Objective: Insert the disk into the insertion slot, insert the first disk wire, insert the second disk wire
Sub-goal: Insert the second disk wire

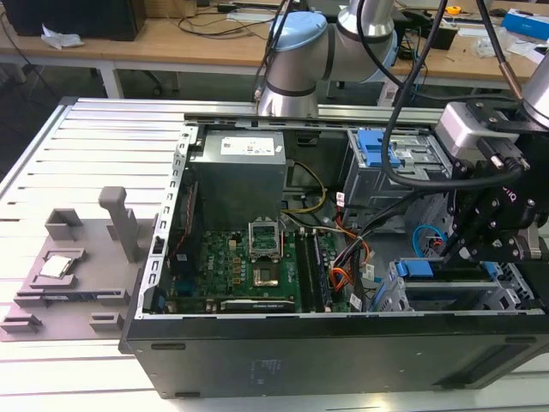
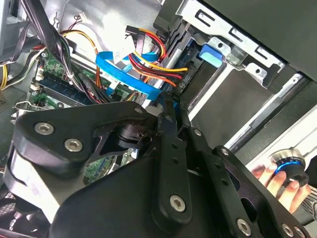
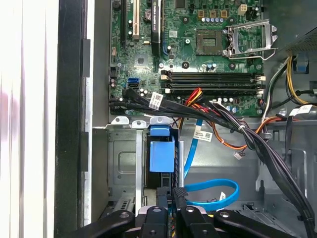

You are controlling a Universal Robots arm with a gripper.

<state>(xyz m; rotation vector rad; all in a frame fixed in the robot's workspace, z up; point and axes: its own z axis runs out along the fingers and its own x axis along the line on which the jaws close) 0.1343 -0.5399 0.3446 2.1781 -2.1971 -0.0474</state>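
Note:
The disk's blue carrier (image 1: 419,268) sits inside the insertion slot (image 1: 396,299), the grey cage at the case's front corner on the exterior view's right. Its blue tab (image 3: 162,154) faces the motherboard, and the same tab (image 2: 213,53) shows in the second wrist view. My gripper (image 1: 463,245) hangs just over the cage's cable side. Its fingers (image 3: 164,194) stand nearly together, apparently pinching the end of a blue flat wire (image 3: 216,191). That blue wire (image 2: 124,73) runs up to the fingertips (image 2: 167,106). A bundle of red, orange and yellow wires (image 2: 156,64) ends at a black plug beside them.
The motherboard (image 1: 249,275) with an open processor socket (image 3: 245,37) fills the case floor. A taller cage with a blue latch (image 1: 377,148) stands behind. Black cable bundles (image 3: 218,114) cross above the cage. A grey fixture (image 1: 77,266) lies outside. A person's hand (image 2: 277,183) rests on a knob.

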